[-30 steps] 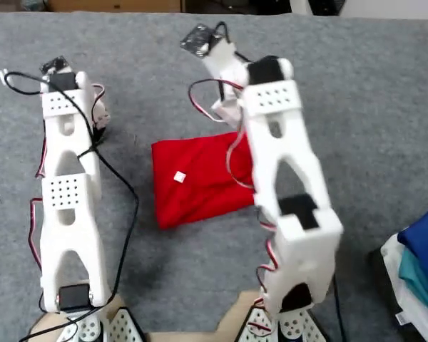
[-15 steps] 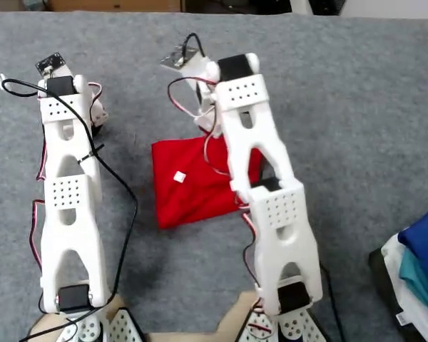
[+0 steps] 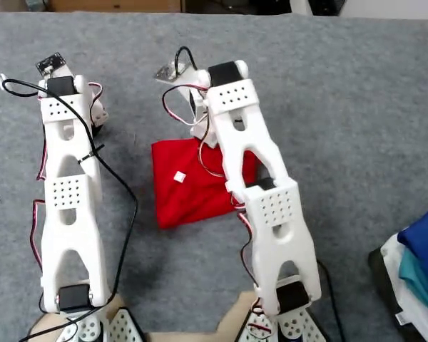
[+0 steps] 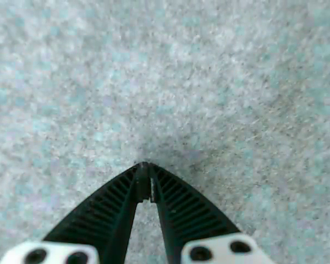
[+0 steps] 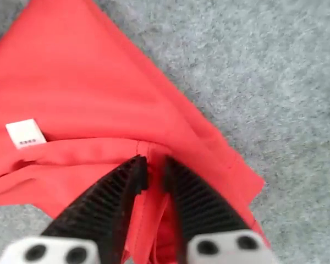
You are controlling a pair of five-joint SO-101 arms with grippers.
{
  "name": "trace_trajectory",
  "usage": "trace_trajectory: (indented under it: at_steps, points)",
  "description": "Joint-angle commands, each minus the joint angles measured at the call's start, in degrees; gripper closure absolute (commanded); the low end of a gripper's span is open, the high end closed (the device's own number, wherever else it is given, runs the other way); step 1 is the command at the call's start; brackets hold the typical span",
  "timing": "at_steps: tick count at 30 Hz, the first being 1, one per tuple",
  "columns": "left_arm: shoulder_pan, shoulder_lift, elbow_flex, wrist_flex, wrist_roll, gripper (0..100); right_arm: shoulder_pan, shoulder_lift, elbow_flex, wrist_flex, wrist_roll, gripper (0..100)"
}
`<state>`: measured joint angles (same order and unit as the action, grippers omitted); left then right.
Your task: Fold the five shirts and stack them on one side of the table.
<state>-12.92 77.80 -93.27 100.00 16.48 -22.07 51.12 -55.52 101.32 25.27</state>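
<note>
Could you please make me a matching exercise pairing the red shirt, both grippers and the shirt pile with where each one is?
Column one:
1 red shirt
2 left gripper
3 right gripper
4 shirt pile

Column two:
A at the right edge of the table in the high view
B shut over bare grey surface
C closed on a fold of red cloth
D lying flat mid-table

Pairs: 1-D, 2-B, 3-C, 4-A.
</note>
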Motion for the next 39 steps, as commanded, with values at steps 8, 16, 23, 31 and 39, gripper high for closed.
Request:
trace_trajectory:
  at_steps: [8,16,23,31,39]
  points:
    - [-0.18,-0.48,-2.64,-0.53,-0.26,98,2.68,-7.78,9.8,1.05,0.09,99.5]
    - [-0.18,-0.48,-2.64,-0.53,-0.35,98,6.37,-21.58,30.46,0.88,3.96,99.5]
    - [-0.18,-0.48,-2.64,-0.62,-0.35,98,13.05,-29.76,43.3,0.79,9.49,99.5]
    - [1.23,-0.4,-2.55,-0.62,-2.2,98,13.93,-36.79,50.51,-0.62,15.21,99.4]
    - [1.41,-0.4,-2.55,-0.62,-2.2,98,5.85,-33.98,36.88,-4.13,12.66,99.4]
